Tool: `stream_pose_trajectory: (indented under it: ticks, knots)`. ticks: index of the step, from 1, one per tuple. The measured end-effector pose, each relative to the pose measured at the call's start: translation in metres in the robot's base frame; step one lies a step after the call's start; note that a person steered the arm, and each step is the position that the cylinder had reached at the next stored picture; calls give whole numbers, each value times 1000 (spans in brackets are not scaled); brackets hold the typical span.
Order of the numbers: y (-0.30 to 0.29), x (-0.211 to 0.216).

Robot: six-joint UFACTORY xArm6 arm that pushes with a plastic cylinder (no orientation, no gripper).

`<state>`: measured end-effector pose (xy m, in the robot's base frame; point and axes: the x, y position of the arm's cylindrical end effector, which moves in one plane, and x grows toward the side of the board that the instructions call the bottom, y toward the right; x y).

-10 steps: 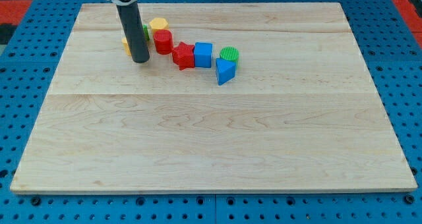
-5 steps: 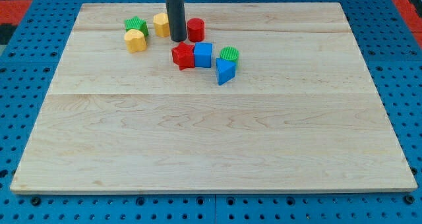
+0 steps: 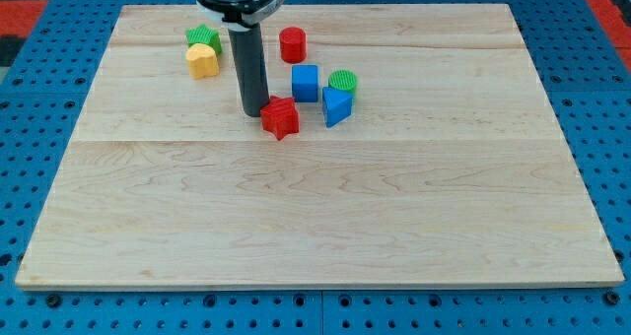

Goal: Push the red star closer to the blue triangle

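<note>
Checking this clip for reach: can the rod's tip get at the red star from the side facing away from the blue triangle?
Probably yes. My tip already sits against the red star on the view's left, and the blue triangle lies to the right with bare board between them.

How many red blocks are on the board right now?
2. The red star sits just right of my tip, left of the blue triangle. The red cylinder is near the view's top. The rod may hide others.

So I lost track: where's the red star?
The red star sits upper-middle, just right of my tip and left of the blue triangle.
</note>
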<state>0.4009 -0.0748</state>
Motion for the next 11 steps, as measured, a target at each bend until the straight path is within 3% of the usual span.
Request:
stream_pose_trajectory:
  ticks: [2,8,10,11]
  knots:
    - [-3,33]
    - [43,2]
    - [29,20]
    - [50,32]
